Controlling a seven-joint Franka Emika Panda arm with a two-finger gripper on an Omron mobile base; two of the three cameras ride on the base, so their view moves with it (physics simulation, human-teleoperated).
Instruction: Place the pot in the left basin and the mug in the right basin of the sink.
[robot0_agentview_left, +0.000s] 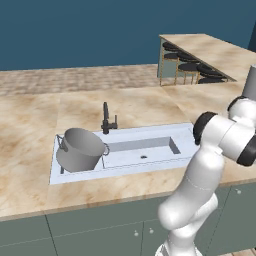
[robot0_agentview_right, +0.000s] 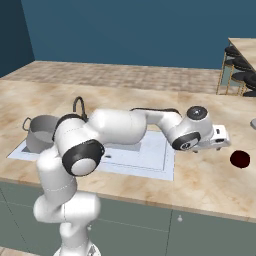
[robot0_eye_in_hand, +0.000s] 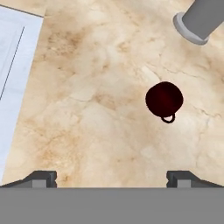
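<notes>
The grey metal pot (robot0_agentview_left: 80, 149) (robot0_agentview_right: 40, 132) sits tilted in the left end of the white sink (robot0_agentview_left: 150, 169), covering most of the left basin. The longer right basin (robot0_agentview_left: 130, 155) holds nothing. The dark red mug (robot0_agentview_right: 240, 159) (robot0_eye_in_hand: 164, 99) stands on the beige counter to the right of the sink, its small handle turned toward my hand. My gripper (robot0_eye_in_hand: 112, 177) hangs open above the counter between sink and mug, with nothing between its fingertips (robot0_eye_in_hand: 41, 177). In the hand view the mug lies ahead and right of centre.
A black faucet (robot0_agentview_left: 106, 120) rises behind the sink. A tall grey cylinder (robot0_eye_in_hand: 199, 22) stands on the counter beyond the mug. The sink's edge (robot0_eye_in_hand: 13, 65) lies left of my hand. A bar counter with stools (robot0_agentview_left: 192, 65) is far back.
</notes>
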